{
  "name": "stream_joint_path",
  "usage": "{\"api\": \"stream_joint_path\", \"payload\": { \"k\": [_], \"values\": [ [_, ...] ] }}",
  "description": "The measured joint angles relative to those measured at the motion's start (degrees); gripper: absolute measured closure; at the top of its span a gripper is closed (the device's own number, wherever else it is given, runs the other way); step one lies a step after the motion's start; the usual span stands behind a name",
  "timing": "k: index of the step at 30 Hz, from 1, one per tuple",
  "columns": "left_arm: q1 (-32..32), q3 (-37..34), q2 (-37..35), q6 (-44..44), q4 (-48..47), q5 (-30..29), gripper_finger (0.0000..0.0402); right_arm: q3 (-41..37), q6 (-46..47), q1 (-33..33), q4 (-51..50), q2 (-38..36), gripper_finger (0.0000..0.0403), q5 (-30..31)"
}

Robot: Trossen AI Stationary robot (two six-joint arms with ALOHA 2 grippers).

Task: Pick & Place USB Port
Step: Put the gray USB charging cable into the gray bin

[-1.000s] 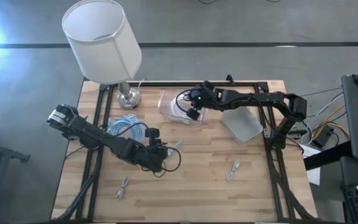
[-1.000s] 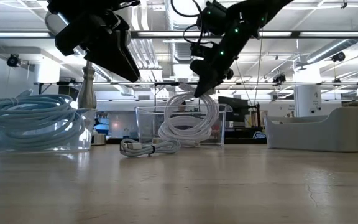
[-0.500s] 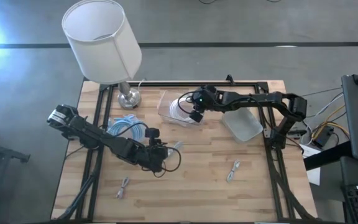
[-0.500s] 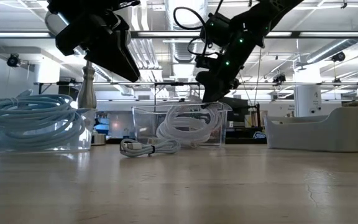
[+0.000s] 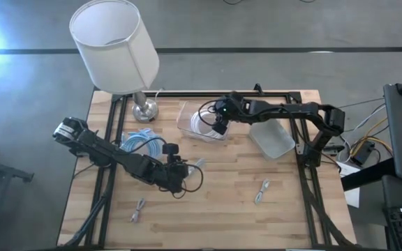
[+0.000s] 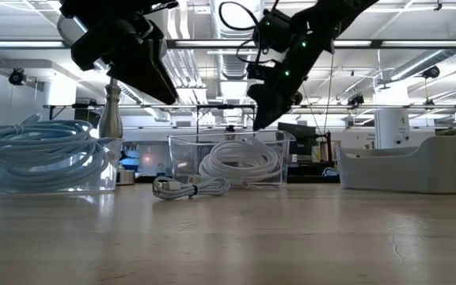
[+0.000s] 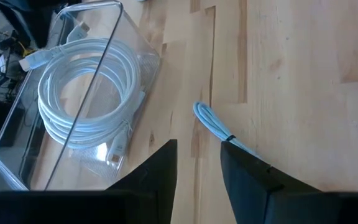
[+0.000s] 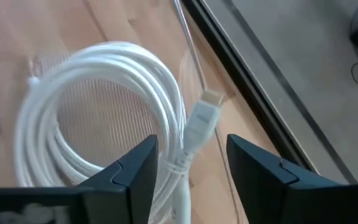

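Observation:
A white coiled USB cable [image 8: 98, 106] lies inside a clear bin [image 6: 182, 150] at the table's far middle, its plug [image 8: 205, 112] resting on the coil's edge. My right gripper [image 6: 261, 119] hovers open just above that bin, touching nothing. The coil [image 5: 202, 123] also shows in the high view under this gripper [image 5: 218, 127]. My left gripper [image 5: 178, 176] hangs open above the table's middle, over a small bundled cable [image 7: 213, 121] that lies flat on the wood.
A second clear bin [image 5: 142, 145] holds a pale blue cable coil [image 7: 86, 93] at the left. An empty tray [image 5: 271, 139] sits at the right. Small bundled cables [image 5: 138, 208] [image 5: 262, 189] lie near the front. A lamp [image 5: 144, 108] stands at the far left.
My right gripper has dipped toward the clear bin, opened and let go of the white coil. The coil, which hung from the fingers with its lower loops in the bin, now lies wholly inside it.

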Motion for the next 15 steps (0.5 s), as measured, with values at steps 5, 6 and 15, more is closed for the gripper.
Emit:
{"api": "stream_joint_path", "payload": {
  "k": [5, 6, 15],
  "values": [
    [0.00, 0.00, 0.00, -0.43, -0.32, 0.00, 0.0276, 4.09, -0.02, 1.58, -4.52, -0.04, 0.0208, 0.04],
    [0.00, 0.00, 0.00, -0.48, -0.36, 0.00, 0.0276, 4.95, -0.02, 2.08, -5.55, -0.04, 0.0207, 0.04],
    [0.00, 0.00, 0.00, -1.61, -0.71, 0.02, 0.0276, 11.66, 0.01, 8.95, -13.65, -0.11, 0.0207, 0.11]
  ]
}}
